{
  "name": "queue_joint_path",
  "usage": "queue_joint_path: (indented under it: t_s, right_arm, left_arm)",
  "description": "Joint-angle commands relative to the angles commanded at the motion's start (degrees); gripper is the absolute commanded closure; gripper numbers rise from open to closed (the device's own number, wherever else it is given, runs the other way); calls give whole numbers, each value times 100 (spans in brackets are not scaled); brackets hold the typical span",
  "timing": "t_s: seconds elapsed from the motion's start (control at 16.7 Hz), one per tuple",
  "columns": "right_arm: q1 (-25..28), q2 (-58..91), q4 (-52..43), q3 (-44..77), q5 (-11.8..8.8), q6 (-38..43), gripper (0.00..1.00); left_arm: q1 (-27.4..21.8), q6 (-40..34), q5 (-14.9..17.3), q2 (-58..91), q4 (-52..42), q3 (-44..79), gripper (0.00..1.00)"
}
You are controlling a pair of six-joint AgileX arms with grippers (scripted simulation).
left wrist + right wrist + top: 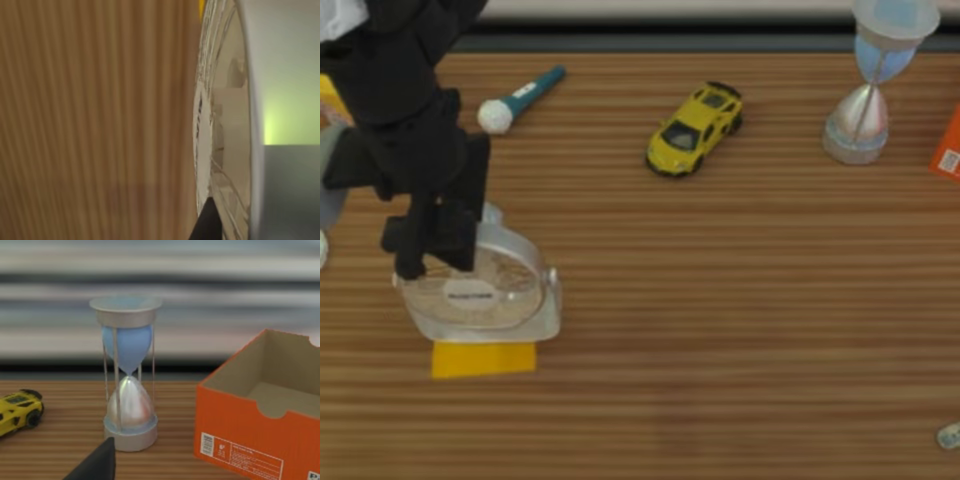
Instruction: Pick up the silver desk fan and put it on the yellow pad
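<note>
Left gripper [438,240] sits at the left of the top view, dark fingers down over the back of the silver desk fan [480,290], at the upper edge of its ring guard. It looks clamped on the fan, though the arm body hides most of the contact. The fan is in the lower left of the top view, ring guard with white centre label facing up toward the camera, rounded base corner showing at its right. Its lower edge overlaps the yellow pad [483,359]: only a strip of pad shows below the fan, the rest is covered. Can't tell whether the fan is resting on the pad or held just above it.

Left wrist view is filled by the fan's guard and pale housing [225,125] at close range, wood-grain table [90,120] alongside, one dark fingertip [206,225] at the bottom edge.

Right arm is out of the top view. Its wrist view shows one dark fingertip [97,462] only, so can't tell its grip state. Ahead of it: hourglass [127,372] upright, orange box [260,415] beside it, yellow toy car [17,410] at frame left.

Elsewhere in the top view: toy car upper centre, hourglass upper right, microphone [520,100] upper left, near the left arm
</note>
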Motion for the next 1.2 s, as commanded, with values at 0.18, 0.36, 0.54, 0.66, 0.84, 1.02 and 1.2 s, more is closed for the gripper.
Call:
queue_joint_path:
  t_s: [0.18,0.36,0.54,0.66,0.84,1.02,1.2]
  right_arm:
    - [0,0,0,0,0,0,0]
    - [0,0,0,0,0,0,0]
    - [0,0,0,0,0,0,0]
    - [0,0,0,0,0,0,0]
    - [0,0,0,0,0,0,0]
    - [0,0,0,0,0,0,0]
    - [0,0,0,0,0,0,0]
  left_arm:
    - [20,-21,3,35,427,-383,100]
    - [20,-28,5,57,679,-612,100]
    - [20,-28,5,57,679,-612,100]
    - [20,-28,5,57,679,-612,85]
    - [20,-28,5,57,679,-612,62]
    - [20,-28,5,57,679,-612,40]
    - [20,-28,5,57,679,-612,17]
